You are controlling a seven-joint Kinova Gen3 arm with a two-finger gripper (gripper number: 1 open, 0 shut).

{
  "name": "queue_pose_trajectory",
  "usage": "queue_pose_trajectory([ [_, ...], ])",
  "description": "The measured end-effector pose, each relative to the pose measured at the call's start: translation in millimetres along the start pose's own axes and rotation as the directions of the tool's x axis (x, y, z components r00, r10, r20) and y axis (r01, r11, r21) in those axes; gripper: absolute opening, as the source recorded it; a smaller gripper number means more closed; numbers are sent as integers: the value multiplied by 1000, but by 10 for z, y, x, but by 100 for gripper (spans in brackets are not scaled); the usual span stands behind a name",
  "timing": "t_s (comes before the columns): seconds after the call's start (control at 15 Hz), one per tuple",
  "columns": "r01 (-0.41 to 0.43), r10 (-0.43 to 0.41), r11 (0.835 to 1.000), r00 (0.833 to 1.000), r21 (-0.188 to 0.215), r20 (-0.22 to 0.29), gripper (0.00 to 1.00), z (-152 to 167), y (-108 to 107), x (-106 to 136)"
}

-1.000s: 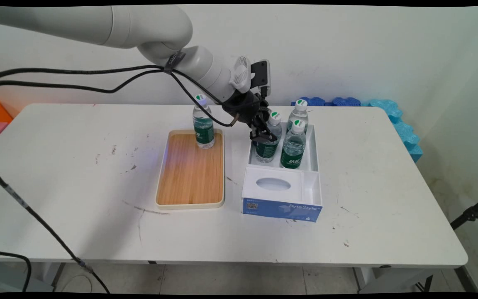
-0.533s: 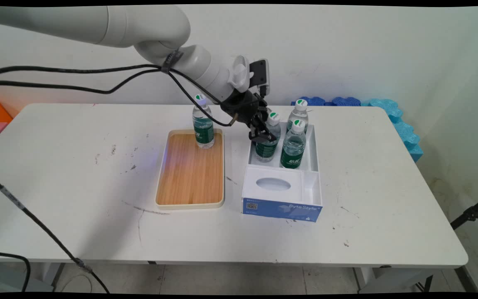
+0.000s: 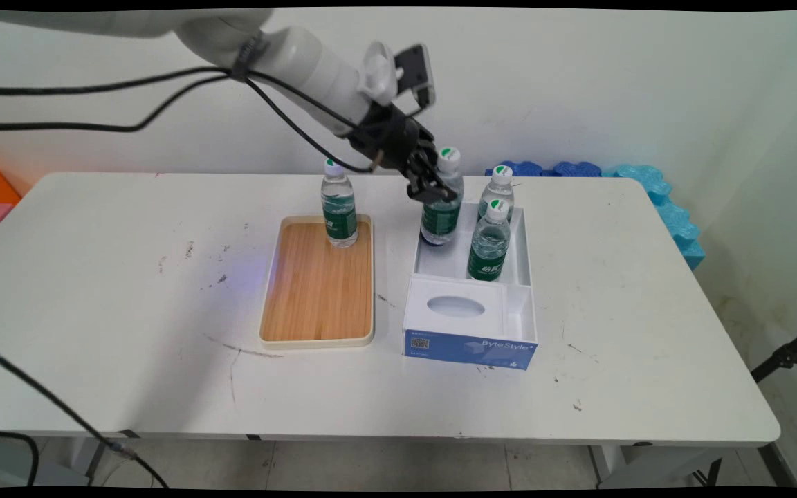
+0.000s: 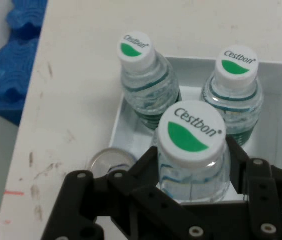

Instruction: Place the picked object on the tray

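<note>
Nearest on the white surface (image 3: 578,387) sits the blue tissue box (image 3: 469,324), the wooden tray (image 3: 317,290) at its nine o'clock with one bottle (image 3: 339,205) standing at the tray's far end. Behind the tissue box, the white bin (image 3: 524,242) holds two bottles (image 3: 490,239). The end effector (image 3: 432,187) is clamped on a third water bottle (image 3: 441,202), upright and lifted above the bin's left side.

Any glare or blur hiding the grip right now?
Main view: even light, soft shadows, the gripper slightly smeared around the held bottle. Hand view: that bottle's cap is sharp, with no glare; the black linkage at the bottom edge is soft.
</note>
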Motion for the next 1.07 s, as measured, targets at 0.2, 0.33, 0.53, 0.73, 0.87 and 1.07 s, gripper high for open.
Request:
queue_pose_trajectory([
  [0.2,38,-38,999,999,12,-7,0,-306,-12,-50],
  [0.33,65,-65,998,998,18,-9,0,-574,-13,-143],
  [0.53,89,-89,996,996,20,-3,0,-885,-6,-306],
  [0.73,112,-112,993,994,22,4,0,-1180,1,-517],
  [0.87,128,-128,991,992,27,7,0,-1369,-8,-699],
  [1.07,144,-145,989,989,36,12,0,-1555,-34,-960],
])
